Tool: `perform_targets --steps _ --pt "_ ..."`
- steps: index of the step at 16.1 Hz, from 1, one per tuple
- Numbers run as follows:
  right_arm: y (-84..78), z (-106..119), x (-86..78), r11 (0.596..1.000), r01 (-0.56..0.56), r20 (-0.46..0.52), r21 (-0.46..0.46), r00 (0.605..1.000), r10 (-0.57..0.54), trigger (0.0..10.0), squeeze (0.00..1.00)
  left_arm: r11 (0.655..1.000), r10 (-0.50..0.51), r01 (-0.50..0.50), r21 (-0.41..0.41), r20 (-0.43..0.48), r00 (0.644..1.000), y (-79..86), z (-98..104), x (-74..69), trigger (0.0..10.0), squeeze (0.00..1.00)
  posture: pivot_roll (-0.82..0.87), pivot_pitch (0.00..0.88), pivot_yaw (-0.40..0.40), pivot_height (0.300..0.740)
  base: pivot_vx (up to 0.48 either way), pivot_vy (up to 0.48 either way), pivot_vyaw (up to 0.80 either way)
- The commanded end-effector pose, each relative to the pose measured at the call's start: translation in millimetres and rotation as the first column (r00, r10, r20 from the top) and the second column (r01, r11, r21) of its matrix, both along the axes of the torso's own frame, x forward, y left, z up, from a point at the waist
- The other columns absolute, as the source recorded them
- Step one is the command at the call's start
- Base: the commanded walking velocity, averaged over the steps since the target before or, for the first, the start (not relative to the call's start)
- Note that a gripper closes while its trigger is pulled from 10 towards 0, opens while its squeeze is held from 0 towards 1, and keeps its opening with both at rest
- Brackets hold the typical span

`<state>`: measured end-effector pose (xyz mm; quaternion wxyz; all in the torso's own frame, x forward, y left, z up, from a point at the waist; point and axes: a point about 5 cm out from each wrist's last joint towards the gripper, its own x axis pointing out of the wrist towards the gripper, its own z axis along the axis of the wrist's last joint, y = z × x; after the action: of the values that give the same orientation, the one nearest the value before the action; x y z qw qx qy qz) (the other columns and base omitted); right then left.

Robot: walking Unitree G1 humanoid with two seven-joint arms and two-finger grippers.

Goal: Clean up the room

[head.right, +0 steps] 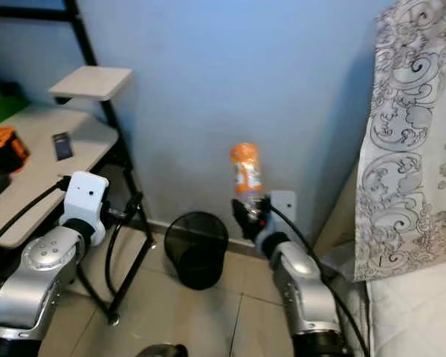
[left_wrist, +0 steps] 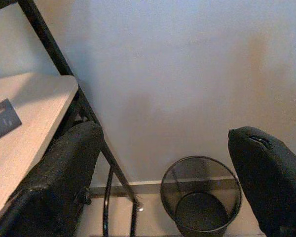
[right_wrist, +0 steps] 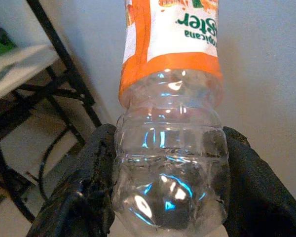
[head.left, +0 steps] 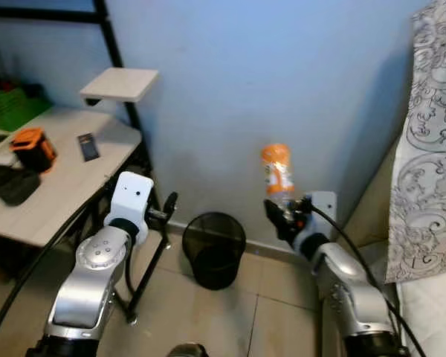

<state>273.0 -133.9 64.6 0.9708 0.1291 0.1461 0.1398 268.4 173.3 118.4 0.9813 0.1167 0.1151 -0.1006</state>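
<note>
Now the right gripper (head.left: 282, 216) has its fingers clamped on the clear neck end of an empty plastic juice bottle (head.left: 277, 172), orange label up, held against the blue wall (head.left: 282, 74). At the bottle's eight o'clock, the black mesh wastebasket (head.left: 214, 249) stands on the tiled floor (head.left: 282, 320). Left gripper (left_wrist: 172, 163) hangs wide open, holding nothing, beside the desk (head.left: 67, 178), wastebasket beyond its fingers.

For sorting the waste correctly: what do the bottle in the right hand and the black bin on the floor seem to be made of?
The clear bottle with the orange label looks like thin glossy plastic: see-through ribbed walls with bright reflections. The round black bin appears to be matte wire mesh, probably metal: the wall shows through its sides.
</note>
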Motion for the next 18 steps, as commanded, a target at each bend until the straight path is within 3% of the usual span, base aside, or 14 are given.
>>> perform_targets --steps 1,10,14,18 --pt "0.5 3.1 3.0 1.000 0.005 0.006 -0.003 1.000 -0.005 10.0 0.00 1.000 0.014 -0.014 0.003 0.015 1.000 3.2 2.6 2.1 10.0 0.00 -0.02 0.000 0.008 0.740 0.000 0.000 0.00" --pt "-2.9 1.3 7.8 0.996 0.027 0.016 -0.082 1.000 -0.026 10.0 0.00 1.000 0.010 -0.010 -0.001 0.021 1.000 4.8 3.4 4.0 10.0 0.00 -0.01 0.000 0.005 0.740 0.292 0.000 0.00" --pt "-6.4 -4.7 8.8 0.991 0.060 -0.017 -0.118 0.998 -0.063 10.0 0.00 1.000 0.008 -0.008 0.006 0.022 1.000 5.5 4.3 4.5 10.0 0.00 -0.01 0.000 0.000 0.740 0.334 0.000 0.46" --pt "-5.1 -6.2 8.5 0.989 0.020 -0.018 -0.144 1.000 -0.022 10.0 0.00 1.000 -0.001 0.001 0.008 0.022 1.000 4.6 4.3 4.1 10.0 0.00 -0.01 0.000 0.001 0.740 0.335 0.000 0.00"
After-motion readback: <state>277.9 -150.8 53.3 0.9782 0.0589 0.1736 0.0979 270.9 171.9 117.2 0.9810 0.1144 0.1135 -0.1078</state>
